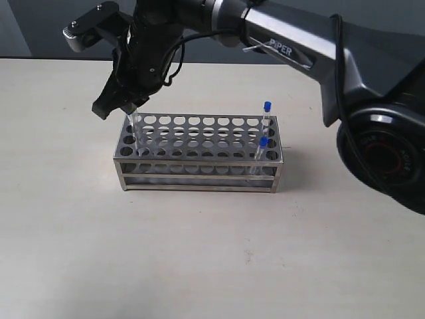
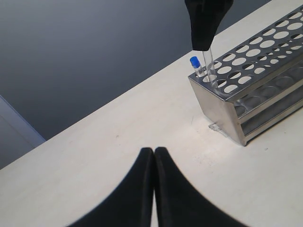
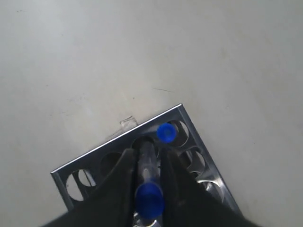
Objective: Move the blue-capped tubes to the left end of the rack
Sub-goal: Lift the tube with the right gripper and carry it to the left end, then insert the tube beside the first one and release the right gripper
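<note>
The steel rack (image 1: 199, 174) stands mid-table. My right gripper (image 1: 130, 106) has reached across to the rack's left end and is shut on a blue-capped tube (image 3: 149, 201). The tube's clear body (image 2: 208, 66) runs down into a hole in the end row. Beside it, another blue-capped tube (image 3: 165, 132) stands in the corner hole, its cap (image 2: 194, 61) showing in the left wrist view. At the right end of the rack two blue-capped tubes (image 1: 267, 107) (image 1: 263, 143) stand upright. My left gripper (image 2: 154, 152) hovers over bare table short of the rack's left end, shut and empty.
A small clear scrap (image 2: 215, 126) lies on the table by the rack's left corner. The right arm (image 1: 292, 46) spans the space above the rack from the right, with its base (image 1: 385, 153) at the right edge. The pale table (image 1: 199, 266) spreads in front.
</note>
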Tool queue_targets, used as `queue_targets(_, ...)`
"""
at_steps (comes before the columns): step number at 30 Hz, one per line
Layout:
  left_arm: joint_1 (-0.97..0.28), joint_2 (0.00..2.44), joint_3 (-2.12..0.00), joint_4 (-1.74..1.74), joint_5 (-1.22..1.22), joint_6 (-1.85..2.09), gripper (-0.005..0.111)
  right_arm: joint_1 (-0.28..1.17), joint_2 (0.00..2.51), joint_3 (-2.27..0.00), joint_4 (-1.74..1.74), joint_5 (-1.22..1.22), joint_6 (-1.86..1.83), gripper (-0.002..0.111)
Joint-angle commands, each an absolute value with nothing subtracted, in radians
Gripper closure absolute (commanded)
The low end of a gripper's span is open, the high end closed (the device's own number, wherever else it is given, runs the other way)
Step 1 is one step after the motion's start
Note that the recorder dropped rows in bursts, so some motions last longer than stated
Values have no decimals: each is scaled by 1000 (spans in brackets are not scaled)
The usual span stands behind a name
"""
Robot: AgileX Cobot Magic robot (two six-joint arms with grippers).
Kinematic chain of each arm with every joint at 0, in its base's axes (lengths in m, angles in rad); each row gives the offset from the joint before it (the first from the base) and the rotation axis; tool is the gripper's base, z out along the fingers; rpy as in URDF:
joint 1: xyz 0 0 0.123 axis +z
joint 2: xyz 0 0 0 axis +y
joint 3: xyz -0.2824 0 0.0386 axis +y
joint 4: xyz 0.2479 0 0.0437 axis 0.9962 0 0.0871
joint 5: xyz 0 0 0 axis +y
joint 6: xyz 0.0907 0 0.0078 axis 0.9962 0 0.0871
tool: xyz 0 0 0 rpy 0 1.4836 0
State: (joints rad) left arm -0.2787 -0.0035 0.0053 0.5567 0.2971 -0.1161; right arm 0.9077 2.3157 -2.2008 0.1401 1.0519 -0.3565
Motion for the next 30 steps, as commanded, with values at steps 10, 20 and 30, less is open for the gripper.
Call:
queue_targets(10, -282, 0, 0, 558, 291, -121, 106, 908, 2381, -2208, 229, 1017, -364, 101)
queue_targets(20, -282, 0, 0, 558, 291, -121, 106, 908, 2379, -2208, 255, 1057, -306, 64)
queue_targets(30, -282, 0, 0, 558, 291, -121, 106, 908, 2292, -2208, 221, 1080, -280, 64)
